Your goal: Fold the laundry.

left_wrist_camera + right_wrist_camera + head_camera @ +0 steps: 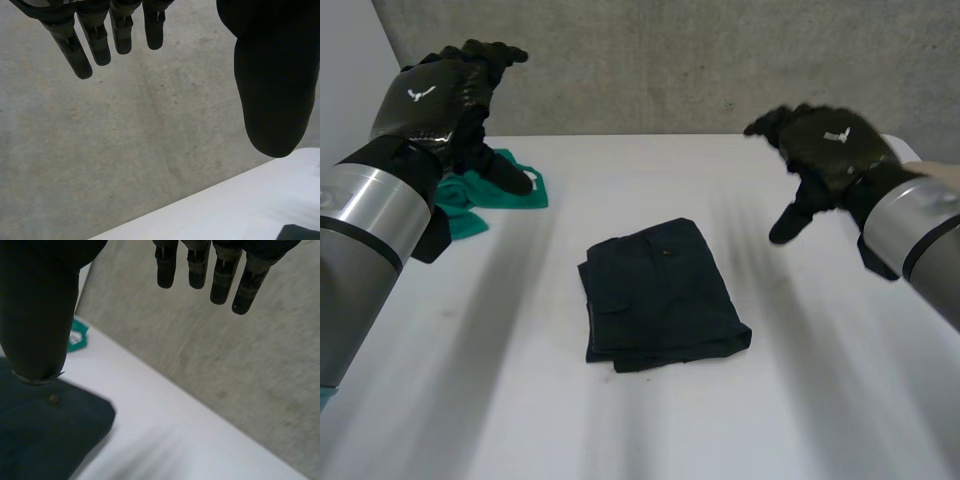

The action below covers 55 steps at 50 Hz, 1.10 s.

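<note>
A dark navy garment [660,295] lies folded into a compact rectangle in the middle of the white table [800,400]; one corner of it shows in the right wrist view [45,435]. My left hand [445,95] is raised above the table's far left, fingers [92,37] straight and apart from the thumb, holding nothing. Held up at the right of the garment, my right hand [825,150] is open too, its fingers [220,275] straight and empty. Neither hand touches the cloth.
A teal cloth [485,190] lies crumpled at the table's far left, under my left hand, and a bit of it shows in the right wrist view [77,335]. A grey concrete wall [700,60] stands behind the table's far edge.
</note>
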Each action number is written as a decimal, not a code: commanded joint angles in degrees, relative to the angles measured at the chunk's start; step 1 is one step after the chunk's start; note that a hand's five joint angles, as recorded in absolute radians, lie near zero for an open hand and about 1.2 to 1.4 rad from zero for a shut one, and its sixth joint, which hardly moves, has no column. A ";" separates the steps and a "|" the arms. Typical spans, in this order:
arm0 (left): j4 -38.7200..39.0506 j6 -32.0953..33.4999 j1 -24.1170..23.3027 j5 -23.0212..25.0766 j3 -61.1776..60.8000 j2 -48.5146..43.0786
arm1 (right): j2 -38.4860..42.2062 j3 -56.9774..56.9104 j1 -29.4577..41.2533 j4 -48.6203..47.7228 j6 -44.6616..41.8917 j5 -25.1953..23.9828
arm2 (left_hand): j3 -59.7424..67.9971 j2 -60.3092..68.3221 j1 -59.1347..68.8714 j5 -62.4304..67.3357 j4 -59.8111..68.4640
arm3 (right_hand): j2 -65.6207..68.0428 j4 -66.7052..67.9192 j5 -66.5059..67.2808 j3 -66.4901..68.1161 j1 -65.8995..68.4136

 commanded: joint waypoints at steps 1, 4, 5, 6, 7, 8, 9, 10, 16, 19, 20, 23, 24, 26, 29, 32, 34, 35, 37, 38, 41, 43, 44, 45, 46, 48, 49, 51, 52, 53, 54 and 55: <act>-0.07 -0.07 0.36 7.23 0.32 -0.73 | 5.27 5.26 6.32 1.99 -6.72 0.53 | -1.96 -1.56 -1.45 -2.58 -1.66 | -2.48 -3.29 -4.03 -1.98 -0.98; 0.02 -0.07 0.36 8.46 0.32 -0.91 | 8.17 7.46 10.37 -1.07 -6.91 0.53 | -1.96 -1.56 -1.45 -2.58 -1.66 | -2.48 -3.29 -4.03 -1.98 -0.98; 0.02 -0.07 0.36 8.64 0.40 -0.91 | 8.70 8.16 11.16 -2.56 -6.73 0.62 | -1.96 -1.56 -1.45 -2.58 -1.66 | -2.48 -3.29 -4.03 -1.98 -0.98; 0.02 -0.07 0.36 8.73 0.40 -1.00 | 9.23 8.95 11.69 -4.49 -6.56 0.70 | -1.96 -1.56 -1.45 -2.58 -1.66 | -2.48 -3.29 -4.03 -1.98 -0.98; 0.02 -0.07 0.36 8.81 0.67 -1.00 | 9.93 10.78 12.39 -8.69 -6.38 1.05 | -1.96 -1.56 -1.45 -2.58 -1.66 | -2.48 -3.29 -4.03 -1.98 -0.98; 0.02 -0.07 0.36 8.81 0.76 -1.08 | 10.29 11.76 12.83 -10.73 -6.29 1.23 | -1.96 -1.56 -1.45 -2.58 -1.66 | -2.48 -3.29 -4.03 -1.98 -0.98; -0.07 -0.07 0.36 8.81 0.84 -1.17 | 10.46 12.64 13.10 -13.01 -6.38 1.58 | -1.96 -1.56 -1.45 -2.58 -1.66 | -2.48 -3.29 -4.03 -1.98 -0.98; -0.07 -0.07 0.36 8.81 1.02 -1.26 | 10.81 13.43 13.28 -14.86 -6.38 1.84 | -1.96 -1.56 -1.45 -2.58 -1.66 | -2.48 -3.29 -4.03 -1.98 -0.98; -0.60 -0.07 0.36 8.73 2.16 -2.49 | 17.67 15.64 14.68 -25.25 -6.73 5.71 | -1.96 -1.56 -1.45 -2.58 -1.66 | 3.14 2.33 1.59 3.65 4.64; -0.69 -0.07 0.36 8.73 2.43 -2.67 | 18.90 15.46 15.91 -26.30 -6.99 7.20 | -1.96 -1.56 -1.45 -2.58 -1.66 | 4.49 3.68 2.94 5.00 5.99; -0.69 -0.07 0.36 8.73 2.51 -2.67 | 19.16 15.46 16.09 -26.40 -7.25 7.47 | -1.96 -1.56 -1.45 -2.58 -1.66 | 4.66 3.85 3.11 5.17 6.16; -0.69 -0.07 0.36 8.73 2.60 -2.76 | 21.18 14.67 16.18 -26.92 -7.43 7.65 | -1.96 -1.56 -1.45 -2.58 -1.66 | 6.34 5.53 4.79 6.85 7.84; -0.69 -0.07 0.36 8.73 2.60 -2.76 | 21.97 14.32 16.18 -27.01 -7.35 7.65 | -1.96 -1.56 -1.45 -2.58 -1.66 | 7.35 6.54 5.80 7.85 8.85; -0.60 -0.07 0.36 8.73 2.60 -2.84 | 23.21 13.79 16.35 -27.19 -7.35 7.82 | -1.96 -1.56 -1.45 -2.58 -1.66 | 9.03 8.22 7.48 9.54 10.53; -0.60 -0.07 0.36 8.73 2.60 -3.02 | 24.09 13.35 16.35 -27.89 -7.43 7.82 | -1.96 -1.56 -1.45 -2.58 -1.66 | 10.55 9.74 9.00 11.06 12.05; -0.51 -0.07 0.36 8.73 2.60 -3.02 | 24.70 12.91 16.44 -29.29 -7.87 7.91 | -1.96 -1.56 -1.45 -2.58 -1.66 | 12.39 11.58 10.84 12.89 13.89; -0.51 -0.07 0.36 8.73 2.60 -3.11 | 25.23 12.91 16.44 -30.08 -8.40 7.91 | -1.96 -1.56 -1.45 -2.58 -1.66 | 14.25 13.44 12.70 14.76 15.75; -0.51 -0.07 0.36 8.73 2.60 -3.11 | 25.49 12.91 16.44 -30.52 -8.75 7.91 | -1.96 -1.56 -1.45 -2.58 -1.66 | 14.42 13.61 12.87 14.93 15.92; -0.51 -0.07 0.36 8.73 2.60 -3.11 | 26.11 12.65 16.44 -31.49 -10.15 7.91 | -1.96 -1.56 -1.45 -2.58 -1.66 | 15.09 14.28 13.54 15.60 16.59; -0.51 -0.07 0.36 8.73 2.51 -3.02 | 26.37 12.65 16.44 -31.67 -10.68 7.91 | -1.96 -1.56 -1.45 -2.58 -1.66 | 15.76 14.95 14.21 16.27 17.26; -0.51 -0.07 0.36 8.73 2.51 -3.02 | 27.08 12.12 16.70 -32.20 -12.35 7.91 | -1.96 -1.56 -1.45 -2.58 -1.66 | 18.95 18.14 17.40 19.46 20.45; -0.51 -0.07 0.36 8.73 2.51 -3.02 | 27.52 11.77 16.70 -32.37 -12.88 7.82 | -1.96 -1.56 -1.45 -2.58 -1.66 | 21.14 20.33 19.59 21.65 22.64; -0.51 -0.16 0.36 8.73 2.51 -3.02 | 28.04 11.25 16.79 -32.37 -13.14 7.91 | -1.96 -1.56 -1.45 -2.58 -1.66 | 23.65 22.84 22.10 24.16 25.15; -0.60 -0.16 0.36 8.73 2.51 -3.02 | 28.39 10.98 16.79 -32.37 -13.15 7.91 | -1.96 -1.56 -1.45 -2.58 -1.66 | 24.67 23.86 23.12 25.18 26.17; -0.51 -0.16 0.36 8.73 2.51 -3.02 | 28.74 10.63 16.79 -32.37 -13.15 7.91 | -1.96 -1.56 -1.45 -2.58 -1.66 | 25.35 24.54 23.80 25.86 26.85; -0.51 -0.16 0.36 8.73 2.51 -3.02 | 29.45 10.02 16.79 -32.37 -13.15 8.00 | -1.96 -1.56 -1.45 -2.58 -1.66 | 25.86 25.05 24.31 26.36 27.36; -0.51 -0.16 0.36 8.73 2.43 -3.02 | 29.54 9.92 16.79 -32.37 -13.15 8.00 | -1.96 -1.56 -1.45 -2.58 -1.66 | 26.03 25.22 24.48 26.53 27.53; -0.60 -0.16 0.45 8.73 2.43 -3.02 | 29.80 9.75 16.79 -32.37 -13.15 8.09 | -1.96 -1.56 -1.45 -2.58 -1.66 | 26.70 25.89 25.15 27.20 28.20; -0.60 -0.25 0.45 8.73 2.43 -3.02 | 29.89 9.57 16.79 -32.37 -13.15 8.00 | -1.96 -1.56 -1.45 -2.58 -1.66 | 29.03 28.22 27.48 29.54 30.53; -0.60 -0.25 0.45 8.73 2.34 -3.02 | 29.89 9.49 16.79 -32.37 -13.15 7.91 | -1.96 -1.56 -1.45 -2.58 -1.66 | 30.72 29.91 29.17 31.23 32.22; -0.60 -0.25 0.54 8.73 2.34 -2.93 | 29.89 9.48 16.79 -32.37 -13.15 7.91 | -1.96 -1.56 -1.45 -2.58 -1.66 | 32.40 31.59 30.85 32.91 33.90; -0.60 -0.25 0.54 8.73 2.34 -2.93 | 29.98 9.22 16.79 -32.37 -13.15 7.91 | -1.96 -1.56 -1.45 -2.58 -1.66 | 34.58 33.77 33.04 35.09 36.09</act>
